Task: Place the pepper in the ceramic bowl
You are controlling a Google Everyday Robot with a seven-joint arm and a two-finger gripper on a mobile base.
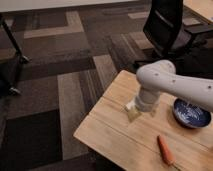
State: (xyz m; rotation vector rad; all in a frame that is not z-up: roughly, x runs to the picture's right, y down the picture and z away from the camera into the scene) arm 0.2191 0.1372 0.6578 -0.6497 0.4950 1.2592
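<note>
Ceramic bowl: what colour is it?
The ceramic bowl is dark blue with pale streaks, camera view; pincer hangs beside it.

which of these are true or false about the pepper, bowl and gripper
1. The pepper lies inside the ceramic bowl. False: it lies on the wooden table, apart from the bowl.
2. The gripper hangs well above the table, on the picture's left of the bowl. True.
3. The gripper is holding the pepper. False: the pepper lies nearer the camera, away from the gripper.
4. A black office chair stands beyond the table. True.
</note>
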